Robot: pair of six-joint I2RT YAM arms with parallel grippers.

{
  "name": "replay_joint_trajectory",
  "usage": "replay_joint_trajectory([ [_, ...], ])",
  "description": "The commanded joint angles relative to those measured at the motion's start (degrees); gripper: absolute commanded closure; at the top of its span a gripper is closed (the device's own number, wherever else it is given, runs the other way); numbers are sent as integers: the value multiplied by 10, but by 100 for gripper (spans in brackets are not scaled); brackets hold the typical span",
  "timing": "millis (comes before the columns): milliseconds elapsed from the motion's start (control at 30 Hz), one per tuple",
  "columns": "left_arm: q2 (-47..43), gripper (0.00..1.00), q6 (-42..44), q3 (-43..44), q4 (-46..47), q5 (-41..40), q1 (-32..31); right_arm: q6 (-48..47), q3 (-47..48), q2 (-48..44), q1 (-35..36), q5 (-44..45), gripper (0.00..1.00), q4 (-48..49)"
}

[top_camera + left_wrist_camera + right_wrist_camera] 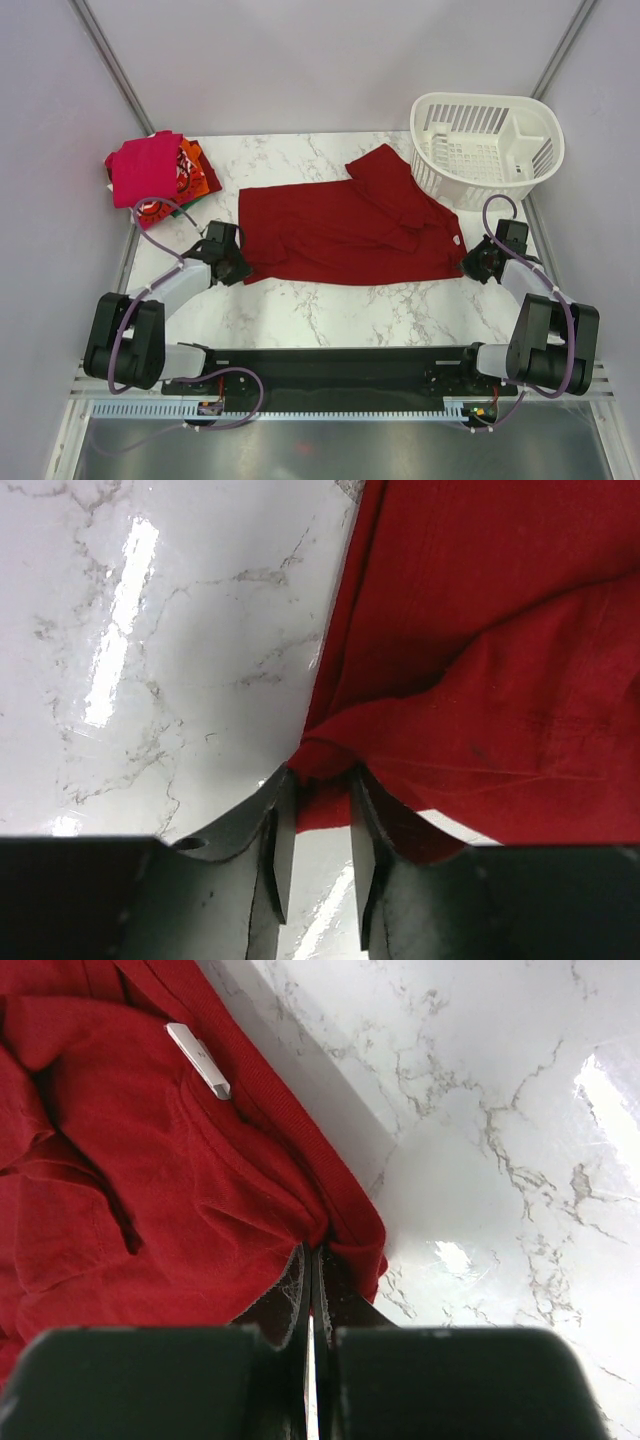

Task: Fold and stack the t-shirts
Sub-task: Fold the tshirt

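Left claw [318, 785] stands about a quarter open around a hem corner of the dark red t-shirt [340, 232], which is spread on the table [330, 312]; right claw [312, 1260] is pinched tight on its collar-end edge. Left should nip fully first, I'd say, then both lift evenly.

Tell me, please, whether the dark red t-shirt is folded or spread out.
Mostly spread: the dark red t-shirt lies flat across the table, with only one flap folded over its body.
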Motion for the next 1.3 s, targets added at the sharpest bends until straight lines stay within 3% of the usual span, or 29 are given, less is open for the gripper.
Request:
replay_joint_trajectory([
  [0, 4, 67, 9, 10, 21, -2, -2, -8, 0, 5, -1, -6, 100, 17],
  [33, 0, 78, 9, 9, 22, -1, -2, -8, 0, 5, -1, -7, 100, 17],
  [133, -19, 98, 13, 10, 21, 1, -2, -8, 0, 3, 0, -5, 100, 17],
  [267, -62, 98, 24, 35, -19, 4, -2, -9, 2, -7, 0, 6, 100, 8],
  [400, -88, 98, 56, 97, -132, -16, 0, -1, 15, -48, -3, 29, 100, -24],
  [600, -91, 98, 103, 162, -290, 22, 6, 14, 24, -102, -3, 52, 100, -58],
  [867, -130, 98, 82, 190, -360, 48, 10, 45, 18, -202, -12, 152, 100, -106],
  [1000, -138, 98, 93, 181, -385, 83, 56, 56, 4, -210, -42, 152, 100, -111],
  [1133, -183, 97, 85, 162, -412, 91, 62, 60, 3, -199, -55, 137, 100, -114],
  [1200, -209, 94, 78, 154, -429, 113, 62, 60, 0, -199, -55, 131, 100, -115],
  [1267, -226, 83, 78, 143, -443, 137, 63, 53, -2, -203, -55, 124, 100, -116],
])
